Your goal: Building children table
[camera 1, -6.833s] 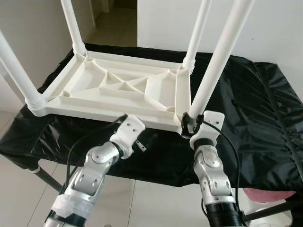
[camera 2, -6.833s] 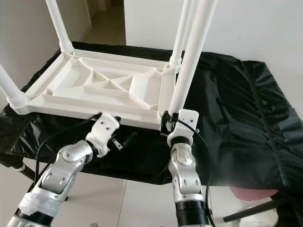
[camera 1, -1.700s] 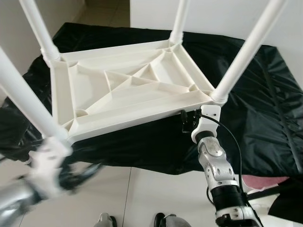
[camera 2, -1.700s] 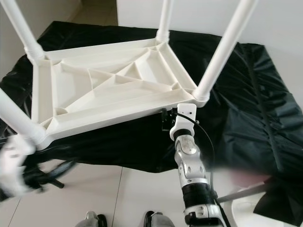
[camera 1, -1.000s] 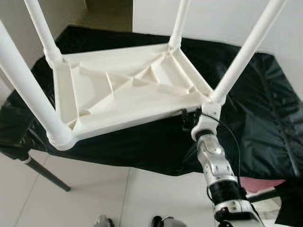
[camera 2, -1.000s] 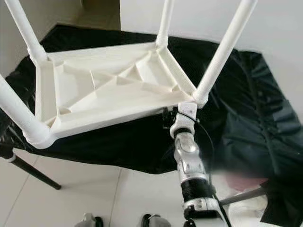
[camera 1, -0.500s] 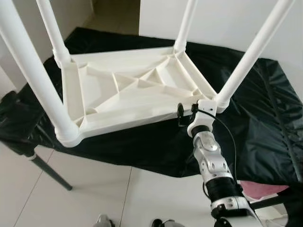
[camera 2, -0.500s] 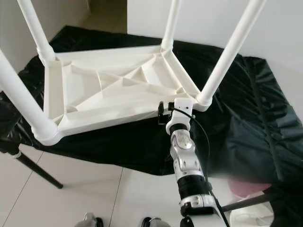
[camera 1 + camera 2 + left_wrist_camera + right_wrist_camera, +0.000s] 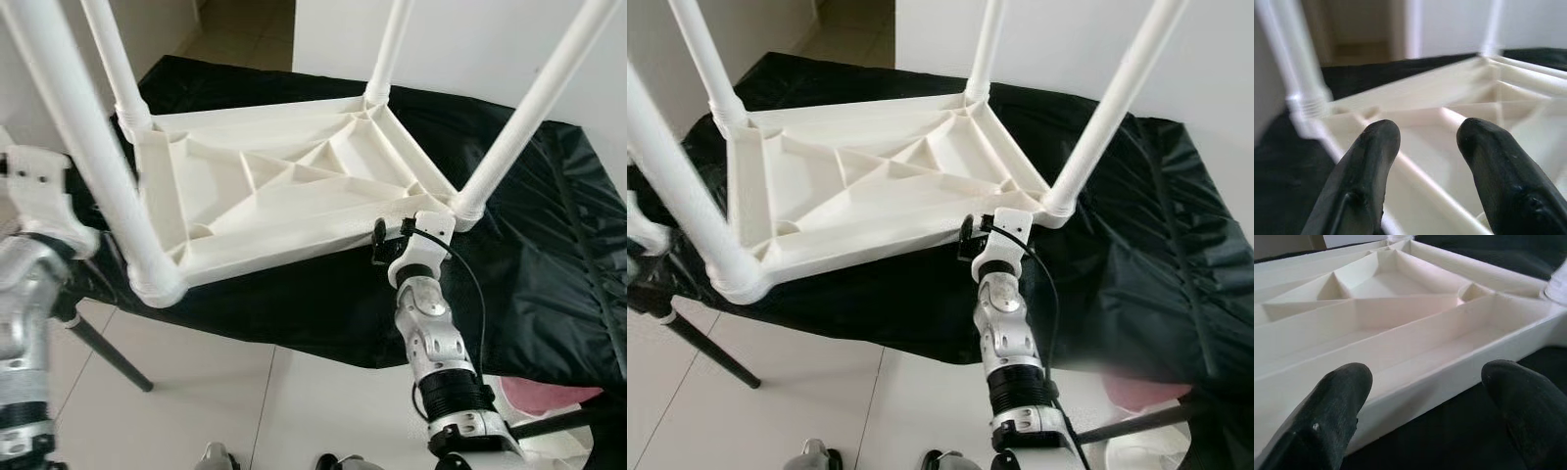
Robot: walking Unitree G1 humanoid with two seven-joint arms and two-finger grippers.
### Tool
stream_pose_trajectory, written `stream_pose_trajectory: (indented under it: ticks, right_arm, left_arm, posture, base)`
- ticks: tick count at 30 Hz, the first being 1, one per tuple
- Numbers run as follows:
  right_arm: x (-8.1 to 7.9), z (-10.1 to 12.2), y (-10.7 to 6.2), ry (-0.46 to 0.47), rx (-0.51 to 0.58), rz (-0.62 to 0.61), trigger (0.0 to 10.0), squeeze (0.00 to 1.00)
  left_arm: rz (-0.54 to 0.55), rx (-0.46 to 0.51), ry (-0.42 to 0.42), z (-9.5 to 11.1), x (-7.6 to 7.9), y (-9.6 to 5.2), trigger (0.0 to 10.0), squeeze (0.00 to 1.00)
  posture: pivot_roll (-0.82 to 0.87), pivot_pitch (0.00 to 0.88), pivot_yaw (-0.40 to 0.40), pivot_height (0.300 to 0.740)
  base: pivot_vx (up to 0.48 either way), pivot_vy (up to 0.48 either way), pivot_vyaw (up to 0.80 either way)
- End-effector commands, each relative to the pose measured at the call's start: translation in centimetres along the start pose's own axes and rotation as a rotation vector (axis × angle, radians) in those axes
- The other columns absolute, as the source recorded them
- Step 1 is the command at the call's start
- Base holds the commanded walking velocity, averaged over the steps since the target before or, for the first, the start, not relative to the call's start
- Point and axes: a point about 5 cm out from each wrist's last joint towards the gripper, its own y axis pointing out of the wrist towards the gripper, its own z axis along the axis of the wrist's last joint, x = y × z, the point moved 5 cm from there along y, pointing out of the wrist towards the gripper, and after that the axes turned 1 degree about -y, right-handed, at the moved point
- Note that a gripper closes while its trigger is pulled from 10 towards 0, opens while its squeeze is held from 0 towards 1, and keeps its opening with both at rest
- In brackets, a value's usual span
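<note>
No legible text or markings.

Head pair: high, facing forward and down over the upturned white table [image 9: 274, 196], sharing almost the same scene. Wrist views: close, low, along black fingers [image 9: 1366, 166] [image 9: 1332, 401] toward that table's ribbed underside.

Head views are evenly lit by soft daylight; no hard shadows are cast. The white table [image 9: 284, 191] is near overexposed, with rib detail washed out on the legs. The black cover [image 9: 549, 255] shows mild sheen along its folds. The left arm [image 9: 29, 264] is motion-blurred at the frame edge. In the left wrist view the left end effector [image 9: 1427, 142] is soft and close, and the background is defocused. The right wrist view is sharper, with the right end effector [image 9: 1425, 391] fingertips blurred.
</note>
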Motion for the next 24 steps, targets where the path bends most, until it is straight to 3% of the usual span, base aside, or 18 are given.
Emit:
stream_pose_trajectory:
  ticks: [1, 7, 11, 13, 17, 20, 24]
  right_arm:
    - [0.3, -2.0, -0.1, 0.053, -0.083, -0.003, 10.0, 0.0]
    - [0.8, -3.3, 0.9, 0.143, -0.167, 0.007, 10.0, 0.0]
    - [1.6, -3.6, 1.8, 0.187, -0.211, 0.001, 10.0, 0.0]
    - [1.0, -3.5, 2.4, 0.185, -0.228, 0.051, 10.0, 0.0]
    - [0.7, -3.5, 2.6, 0.193, -0.234, 0.074, 10.0, 0.0]
    - [-0.7, -3.3, 3.0, 0.191, -0.256, 0.191, 10.0, 0.0]
    - [-1.3, -2.9, 3.4, 0.114, -0.25, 0.268, 10.0, 0.0]
  left_arm:
    - [-0.201, -0.031, -0.043, -1.1, 4.3, 0.2, 10.0, 0.0]
    - [-0.339, -0.071, -0.092, -2.3, 8.1, -0.6, 10.0, 0.0]
    - [-0.438, -0.087, -0.155, -2.9, 11.4, -1.3, 10.0, 0.0]
    - [-0.5, -0.095, -0.204, -2.9, 13.7, -1.8, 10.0, 0.0]
    - [-0.514, -0.1, -0.225, -2.9, 14.4, -1.9, 10.0, 0.0]
    - [-0.566, -0.099, -0.245, -2.4, 16.7, -2.4, 10.0, 0.0]
    - [-0.556, -0.077, -0.244, -1.7, 17.3, -2.0, 10.0, 0.0]
  posture:
    - [0.09, 0.134, -0.029, 0.74]
    - [0.09, 0.137, -0.034, 0.74]
    - [0.1, 0.138, -0.037, 0.74]
    - [0.1, 0.138, -0.035, 0.74]
    - [0.1, 0.138, -0.035, 0.74]
    - [0.09, 0.139, -0.028, 0.74]
    - [0.09, 0.134, -0.029, 0.74]
  base:
    - [0.0, 0.0, 0.0]
    - [0.0, 0.0, 0.0]
    - [0.0, 0.0, 0.0]
    - [0.0, 0.0, 0.0]
    - [0.0, 0.0, 0.0]
    - [0.0, 0.0, 0.0]
    - [0.0, 0.0, 0.0]
